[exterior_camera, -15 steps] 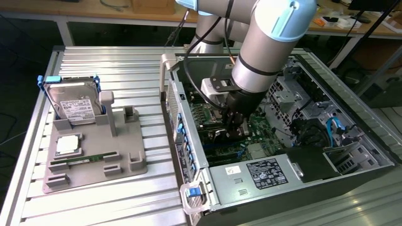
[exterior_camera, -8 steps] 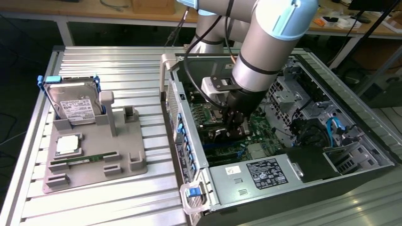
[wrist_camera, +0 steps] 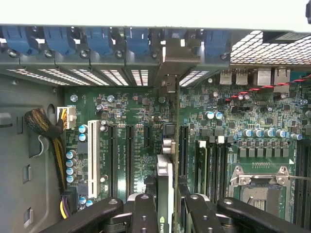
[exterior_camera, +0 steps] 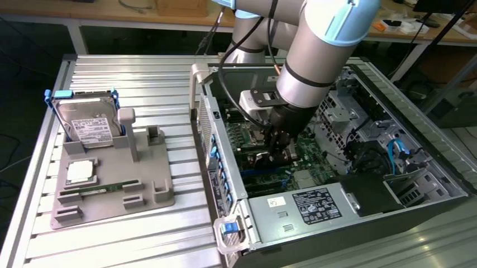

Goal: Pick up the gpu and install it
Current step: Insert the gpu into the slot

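Inside the open computer case [exterior_camera: 203, 120], which lies on its side on the slatted metal counter [exterior_camera: 134, 72], the robot arm [exterior_camera: 316, 61] reaches down over the green motherboard [wrist_camera: 136, 111]. Its pincer [wrist_camera: 167, 206] is clamped on the gpu [wrist_camera: 164, 180]; the wrist view shows the card edge-on, with a black finger [wrist_camera: 144, 213] pressed against one face and its partner against the other. The gpu stands upright above the board, in line with the row of long black expansion slots [wrist_camera: 130, 155], and whether its lower edge has seated in a slot cannot be told. Its silver end bracket [wrist_camera: 168, 65] rises to the rear wall of the case, among the blue slot latches [wrist_camera: 97, 41]. A white expansion slot [wrist_camera: 92, 158] lies a few slots to one side of the card, and beyond that a yellow and black cable bundle [wrist_camera: 46, 126] runs to a white connector. On the card's other side sit the memory slots [wrist_camera: 209, 162] and the empty CPU socket [wrist_camera: 260, 189]. Outside the case, toward the exterior view's left, a grey holder tray [exterior_camera: 149, 184] rests on the counter, carrying an upright hard drive [exterior_camera: 91, 129] with a white label, a processor chip [exterior_camera: 80, 172] and a narrow green memory stick [exterior_camera: 100, 190]. The power supply [exterior_camera: 316, 204], with its dark label, fills the case's near end.
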`<state>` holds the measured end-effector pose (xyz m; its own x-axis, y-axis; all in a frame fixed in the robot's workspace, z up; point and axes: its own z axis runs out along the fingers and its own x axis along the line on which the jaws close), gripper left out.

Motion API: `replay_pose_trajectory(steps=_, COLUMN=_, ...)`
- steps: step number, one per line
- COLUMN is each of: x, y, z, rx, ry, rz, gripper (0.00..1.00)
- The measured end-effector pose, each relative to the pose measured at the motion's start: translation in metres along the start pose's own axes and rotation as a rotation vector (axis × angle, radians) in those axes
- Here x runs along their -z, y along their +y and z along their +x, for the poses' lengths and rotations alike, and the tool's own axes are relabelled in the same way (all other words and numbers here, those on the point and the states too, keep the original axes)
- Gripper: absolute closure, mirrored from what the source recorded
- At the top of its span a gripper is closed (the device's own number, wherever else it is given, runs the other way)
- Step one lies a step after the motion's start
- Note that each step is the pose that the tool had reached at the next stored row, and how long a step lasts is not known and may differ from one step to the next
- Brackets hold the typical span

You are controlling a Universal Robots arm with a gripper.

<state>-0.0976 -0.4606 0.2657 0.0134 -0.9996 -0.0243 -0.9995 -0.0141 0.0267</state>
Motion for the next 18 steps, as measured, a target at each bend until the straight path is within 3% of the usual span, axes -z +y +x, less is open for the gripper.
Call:
replay_pose_trajectory(steps=6, x=0.0001, y=0.0001, z=0.0023, rx=0.000, ry=-0.0051, rz=0.0000, gripper=0.73)
replay_pose_trajectory(steps=18, x=-0.0039, y=0.0009, z=0.0024, rx=0.000, ry=-0.0053, rz=0.0001, gripper=0.73)
